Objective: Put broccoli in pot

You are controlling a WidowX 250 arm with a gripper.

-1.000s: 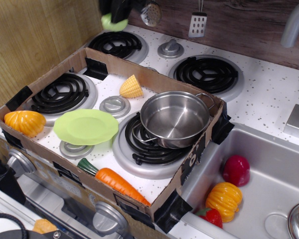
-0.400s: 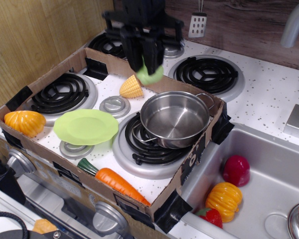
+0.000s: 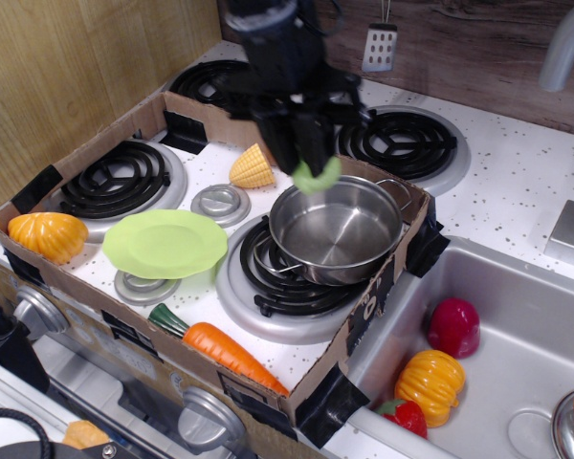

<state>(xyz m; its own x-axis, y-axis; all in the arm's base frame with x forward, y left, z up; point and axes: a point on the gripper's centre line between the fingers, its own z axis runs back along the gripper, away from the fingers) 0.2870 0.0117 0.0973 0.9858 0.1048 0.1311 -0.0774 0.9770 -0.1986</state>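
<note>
My black gripper [image 3: 306, 164] hangs over the far left rim of the pot [image 3: 337, 229], fingers pointing down. It is shut on the broccoli [image 3: 319, 176], a small pale green lump that pokes out below the fingertips, just above the pot's rim. The pot is shiny steel, stands on the front right burner inside the cardboard box, and holds nothing. Most of the broccoli is hidden by the fingers.
A cardboard box [image 3: 364, 320] frames the stove top. Inside are a corn piece [image 3: 253, 167], a light-green plate [image 3: 165, 243], an orange pumpkin [image 3: 48, 234] and a carrot [image 3: 225, 349]. The sink [image 3: 517, 373] at right holds toy vegetables. A spatula [image 3: 380, 43] hangs on the back wall.
My gripper has moved from the back left corner toward the right and down, carrying the broccoli, and now is over the pot's rim.
</note>
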